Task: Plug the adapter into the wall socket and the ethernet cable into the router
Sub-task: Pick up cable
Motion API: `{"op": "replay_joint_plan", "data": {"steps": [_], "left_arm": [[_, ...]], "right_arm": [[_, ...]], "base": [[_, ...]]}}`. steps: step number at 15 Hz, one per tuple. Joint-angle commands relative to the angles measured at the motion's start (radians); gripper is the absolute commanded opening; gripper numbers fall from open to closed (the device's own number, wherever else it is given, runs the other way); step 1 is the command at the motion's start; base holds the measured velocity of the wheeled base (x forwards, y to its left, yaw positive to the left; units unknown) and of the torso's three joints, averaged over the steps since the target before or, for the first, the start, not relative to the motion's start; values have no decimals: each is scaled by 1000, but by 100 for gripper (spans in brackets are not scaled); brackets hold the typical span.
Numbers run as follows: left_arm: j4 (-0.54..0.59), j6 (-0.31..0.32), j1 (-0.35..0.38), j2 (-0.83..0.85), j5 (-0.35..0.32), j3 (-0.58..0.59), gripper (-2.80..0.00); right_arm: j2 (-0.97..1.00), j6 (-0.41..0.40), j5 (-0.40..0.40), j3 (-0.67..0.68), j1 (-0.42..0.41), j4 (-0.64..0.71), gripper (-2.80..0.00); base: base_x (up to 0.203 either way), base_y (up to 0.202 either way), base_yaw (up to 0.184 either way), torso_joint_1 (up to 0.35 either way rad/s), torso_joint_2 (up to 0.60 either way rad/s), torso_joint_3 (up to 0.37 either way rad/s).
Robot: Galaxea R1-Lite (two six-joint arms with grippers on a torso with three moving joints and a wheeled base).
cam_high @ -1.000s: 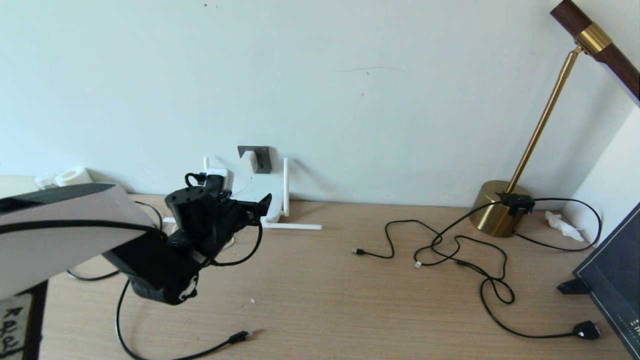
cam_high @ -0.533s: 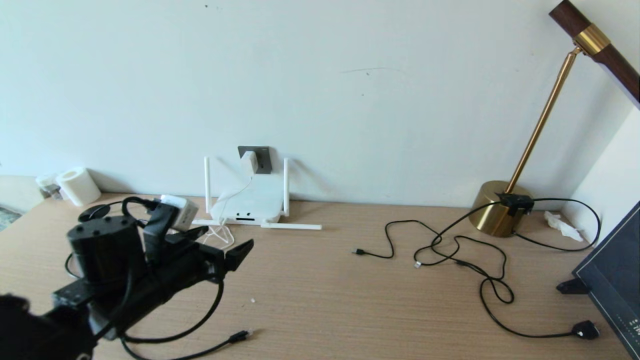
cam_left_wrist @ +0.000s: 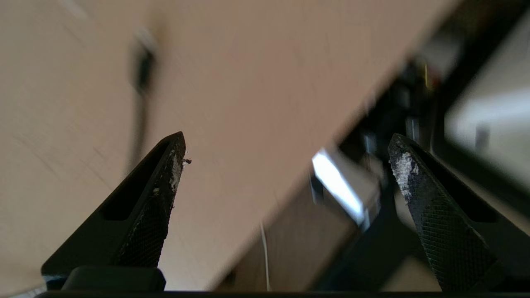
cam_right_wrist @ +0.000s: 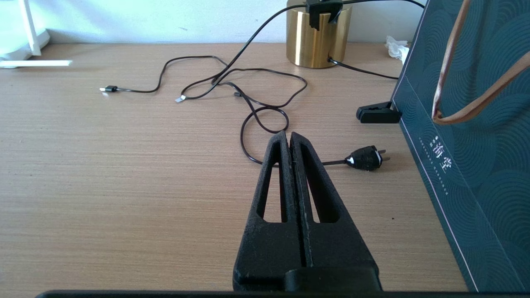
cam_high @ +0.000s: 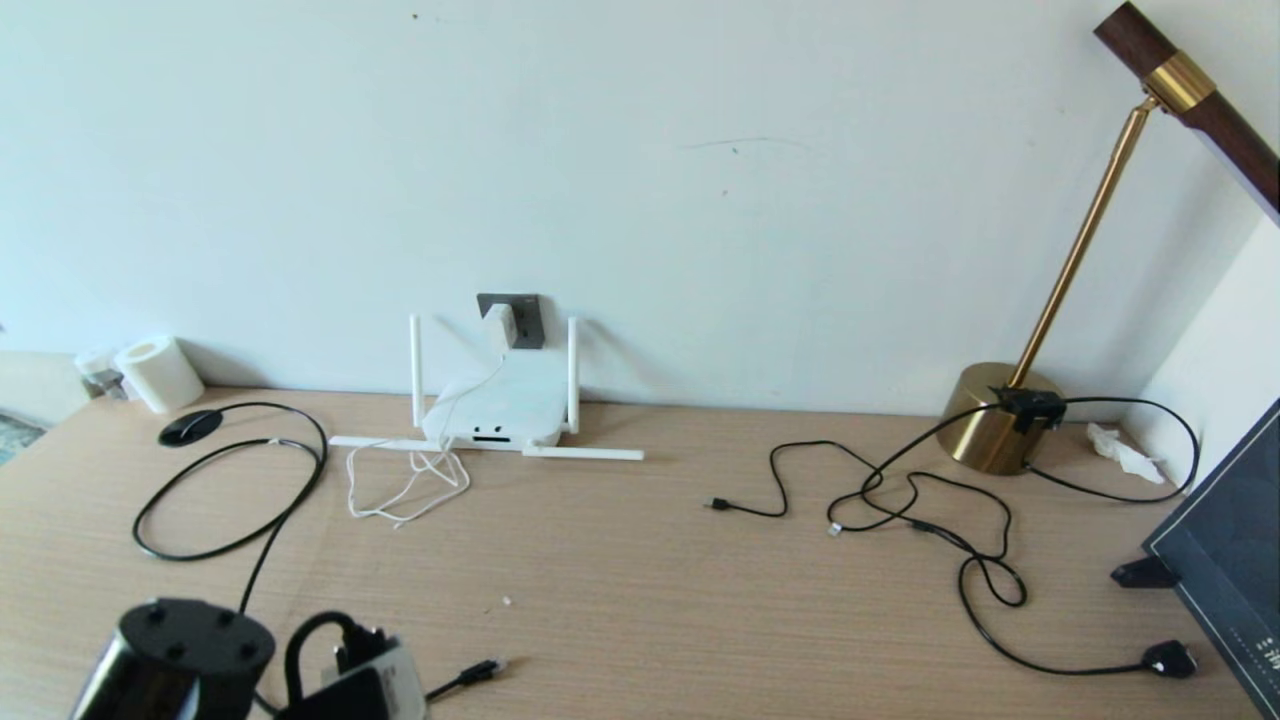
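The white adapter sits in the dark grey wall socket, its thin white cord looped on the desk. Below stands the white router with stick antennas. The black ethernet cable lies in a loop at the left, and its clear-tipped plug rests free near the front edge. My left arm is at the lower left corner; its gripper is open and empty over the desk edge, with the plug blurred beyond. My right gripper is shut on nothing, low over the desk.
A brass lamp base stands at the back right, with thin black cords tangled before it and a small black plug. A dark paper bag and black clip sit at the right. A tape roll sits back left.
My left arm has drawn back from in front of the router to the lower left corner of the head view, still open and empty. The router and socket now show in full.
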Motion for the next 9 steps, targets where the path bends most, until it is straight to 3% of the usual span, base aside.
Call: {"op": "replay_joint_plan", "data": {"steps": [1,4,9], "left_arm": [[114,38,-34,46,36,-1,0],[142,56,-30,123,53,-35,0],[264,108,17,298,46,-312,0]], "right_arm": [[2,0,0,0,1,0,-280],[2,0,0,0,1,0,-280],[2,0,0,0,1,0,-280]], "base": [[0,0,0,0,0,0],[0,0,0,0,0,0],[0,0,0,0,0,0]]}}
